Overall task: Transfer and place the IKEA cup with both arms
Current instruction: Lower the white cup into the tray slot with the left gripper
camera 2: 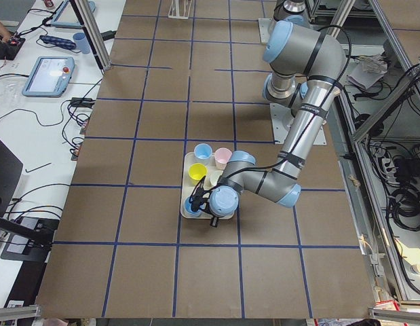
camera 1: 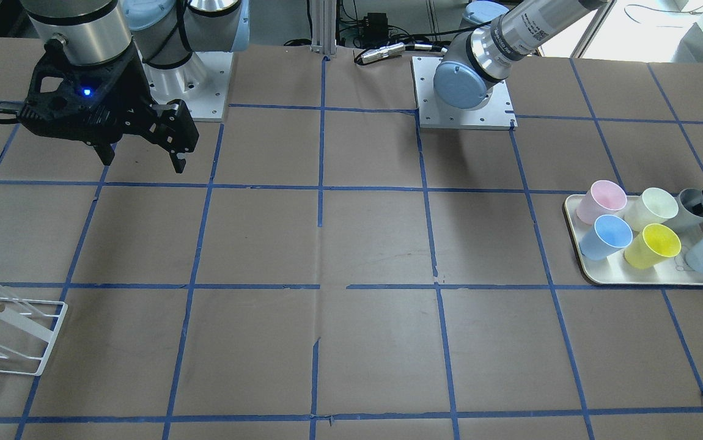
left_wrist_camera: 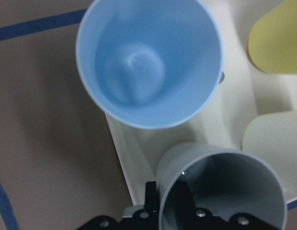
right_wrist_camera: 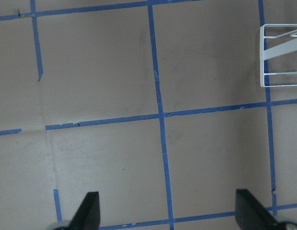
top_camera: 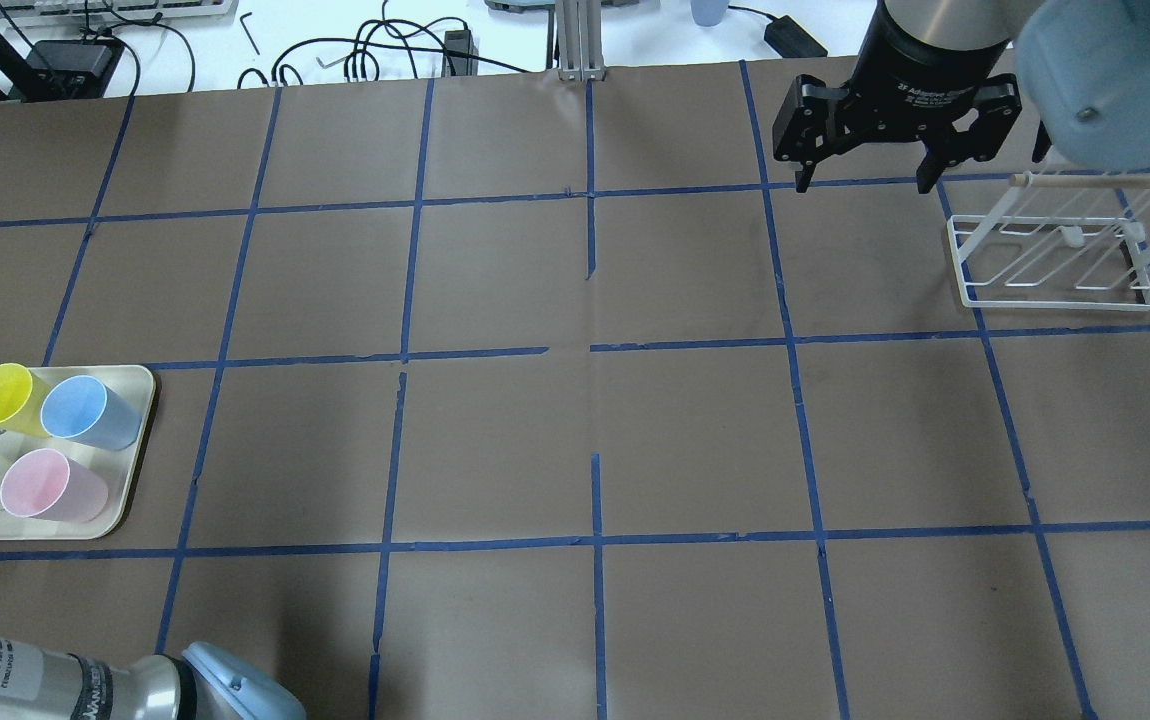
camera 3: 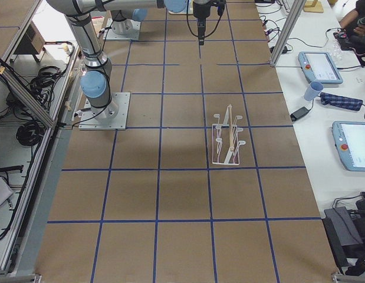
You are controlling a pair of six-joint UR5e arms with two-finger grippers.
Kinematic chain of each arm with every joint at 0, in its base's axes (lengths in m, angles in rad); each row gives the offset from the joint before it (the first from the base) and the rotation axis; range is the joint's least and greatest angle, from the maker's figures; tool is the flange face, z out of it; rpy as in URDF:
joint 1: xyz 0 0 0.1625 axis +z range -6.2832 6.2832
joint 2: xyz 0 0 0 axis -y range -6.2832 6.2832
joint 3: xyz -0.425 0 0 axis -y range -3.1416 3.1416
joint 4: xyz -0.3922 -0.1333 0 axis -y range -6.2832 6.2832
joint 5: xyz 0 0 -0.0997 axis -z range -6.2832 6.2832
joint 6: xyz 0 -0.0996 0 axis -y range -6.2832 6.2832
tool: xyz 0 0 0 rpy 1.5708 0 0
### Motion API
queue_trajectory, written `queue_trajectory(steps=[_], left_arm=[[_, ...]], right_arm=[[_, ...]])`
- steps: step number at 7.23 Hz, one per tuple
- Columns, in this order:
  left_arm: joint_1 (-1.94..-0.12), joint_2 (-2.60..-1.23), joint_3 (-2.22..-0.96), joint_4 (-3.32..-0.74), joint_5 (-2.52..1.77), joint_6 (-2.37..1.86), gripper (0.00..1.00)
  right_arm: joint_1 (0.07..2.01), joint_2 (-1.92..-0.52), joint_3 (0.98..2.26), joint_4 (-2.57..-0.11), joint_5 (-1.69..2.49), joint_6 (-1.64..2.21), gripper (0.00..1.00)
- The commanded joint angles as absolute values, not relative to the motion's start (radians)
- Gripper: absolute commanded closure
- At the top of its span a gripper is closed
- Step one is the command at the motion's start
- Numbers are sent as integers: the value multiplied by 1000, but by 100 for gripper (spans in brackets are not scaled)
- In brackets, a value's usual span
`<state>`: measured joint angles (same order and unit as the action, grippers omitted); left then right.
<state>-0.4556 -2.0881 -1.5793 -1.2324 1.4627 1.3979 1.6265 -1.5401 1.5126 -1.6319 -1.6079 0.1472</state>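
Left wrist view, nearest first: left gripper (left_wrist_camera: pixel 160 206) sits at the rim of the IKEA cup (left_wrist_camera: pixel 225 187). One finger is inside the mouth, the other outside, easing open across the wall. Reads as letting go of the wall; the cup looks seated in the tray (left_wrist_camera: pixel 134 158), not lifted.

- Cup stands mouth-up in an end corner of the tray, and a light blue cup (left_wrist_camera: pixel 148 62) stands just beside it. Neighbours crowd its flanks, so a rim pinch from the open end is likely the only clean grip.
- Front view: a cream-green cup (camera 1: pixel 651 208) is next along the row, with a yellow cup (camera 1: pixel 654 245) and a pink cup (camera 1: pixel 600 201) further in. None is touched by the gripper.
- Left arm (camera 2: pixel 301 129) pose: stretched out from its base and folded low at the elbow. The forearm doubles back so the wrist comes at the tray's end from outside.

Mid-table (top_camera: pixel 495 450): brown paper, blue tape grid.

Far end: right gripper (top_camera: pixel 865 183) hangs above the table, pointing straight down, jaws wide, holding nothing. A white wire rack (top_camera: pixel 1055 303) with a wooden dowel stands just beside it.

- Judgement: that spread, vertical pose suits an idle gripper. The tray is the probable drop point.
- Right arm (camera 3: pixel 91 53) rises from its base and reaches over toward the rack
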Motion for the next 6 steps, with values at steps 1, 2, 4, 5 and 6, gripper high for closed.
queue_trajectory(steps=[1, 2, 4, 5, 6], left_arm=[[-456, -2089, -1577, -1232, 1465, 1396, 4], [-457, -2088, -1559, -1244, 1466, 1393, 4], [-469, -2030, -1548, -1264, 1466, 1387, 4], [-491, -1990, -1539, -1302, 1465, 1382, 4], [-547, -1927, -1522, -1336, 1465, 1344, 4]], right_arm=[[1628, -1540, 1513, -1631, -1609, 147, 0], [1623, -1539, 1513, -1632, -1608, 146, 0], [1623, -1539, 1511, -1632, -1606, 146, 0], [1617, -1539, 1511, -1632, -1603, 147, 0], [1612, -1539, 1511, -1634, -1553, 147, 0]])
